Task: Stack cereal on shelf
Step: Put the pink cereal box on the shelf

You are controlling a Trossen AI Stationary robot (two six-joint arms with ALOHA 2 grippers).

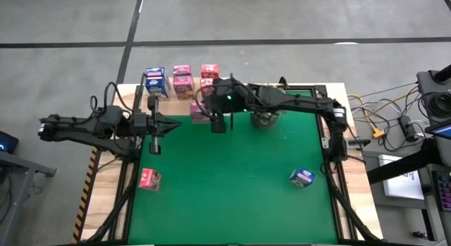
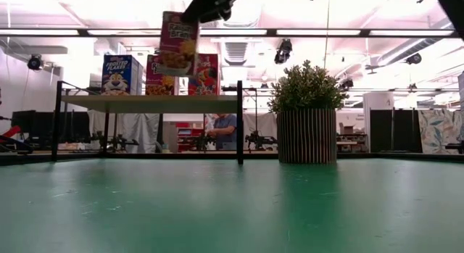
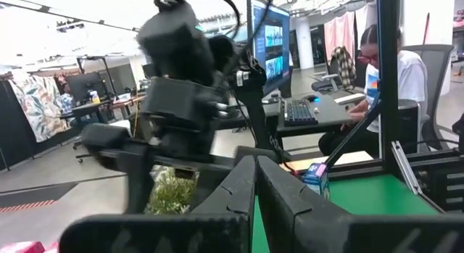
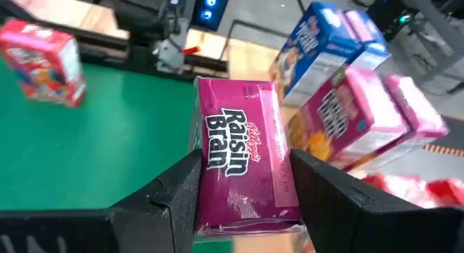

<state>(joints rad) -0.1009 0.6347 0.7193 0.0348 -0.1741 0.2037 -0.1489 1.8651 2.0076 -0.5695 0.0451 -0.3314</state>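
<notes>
- The right end effector (image 4: 243, 191) is clamped on a pink raisin-bran box (image 4: 243, 166), held aloft just short of the shelf (image 2: 148, 103), which lies directly ahead of it and slightly below.
- The box's long axis runs at a slant to the fingers; in the low view it hangs upright, its base a little above the shelf board and in front of the boxes already standing there (image 2: 119, 74).
- The left end effector (image 1: 154, 124), fingers together and holding nothing, waits beside the shelf's near end; the right arm is plainly nearer for the placing.
- Two stray boxes lie well away from the right end effector on the green surface: a pink one (image 1: 149, 179) and a blue one (image 1: 301, 177).
- The low view shows height above the board; the high view hides it. Only the wrist view shows the grip.
</notes>
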